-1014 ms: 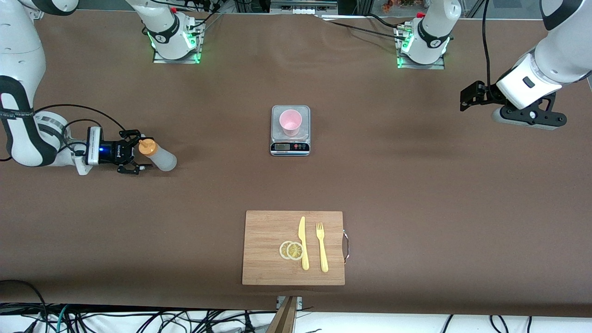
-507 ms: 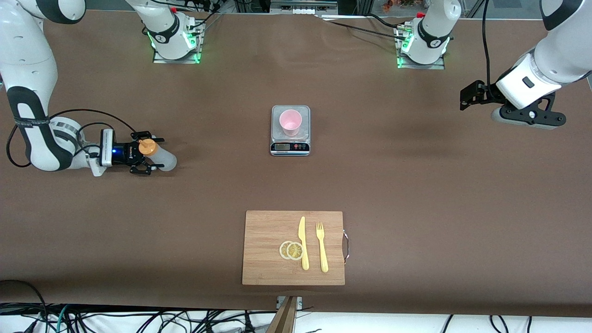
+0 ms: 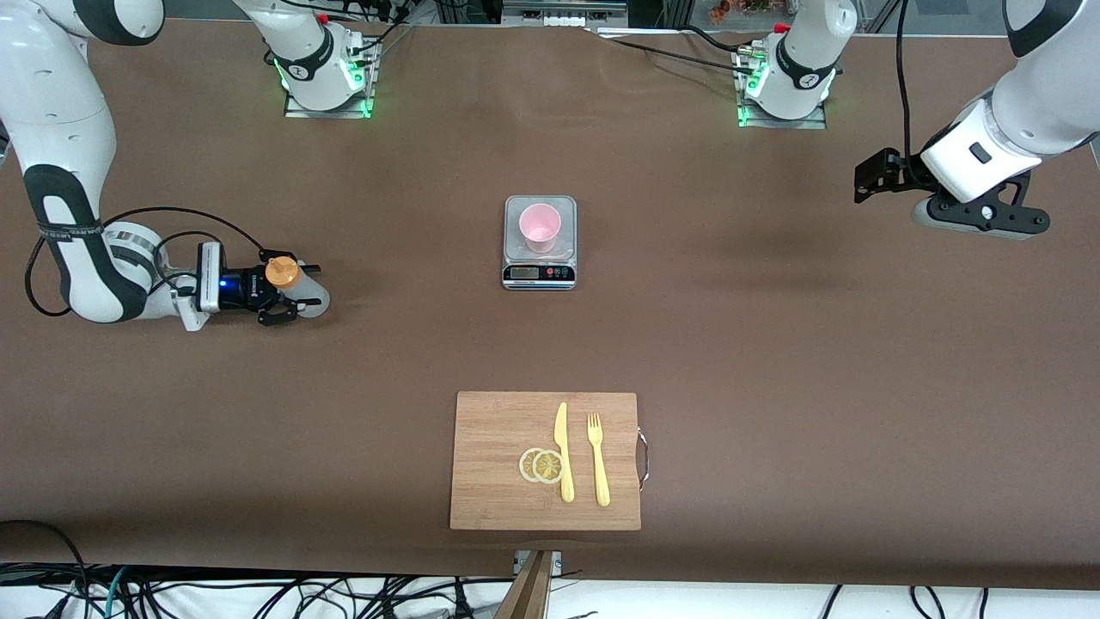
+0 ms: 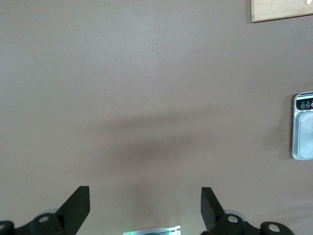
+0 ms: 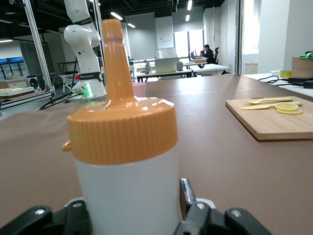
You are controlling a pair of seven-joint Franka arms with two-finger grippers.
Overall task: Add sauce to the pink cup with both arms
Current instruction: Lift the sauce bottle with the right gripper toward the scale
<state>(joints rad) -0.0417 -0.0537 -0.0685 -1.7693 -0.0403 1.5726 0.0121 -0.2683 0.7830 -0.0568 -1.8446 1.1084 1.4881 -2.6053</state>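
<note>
The right arm reaches low along its end of the table, wrist level, and the right gripper (image 3: 296, 288) has a finger on each side of the bottle (image 3: 302, 291). The left arm waits raised, left gripper (image 4: 145, 208) spread wide, pointing downward.

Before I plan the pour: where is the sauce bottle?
The sauce bottle stands at the right arm's end of the table, between the right gripper's fingers, level with the scale.
</note>
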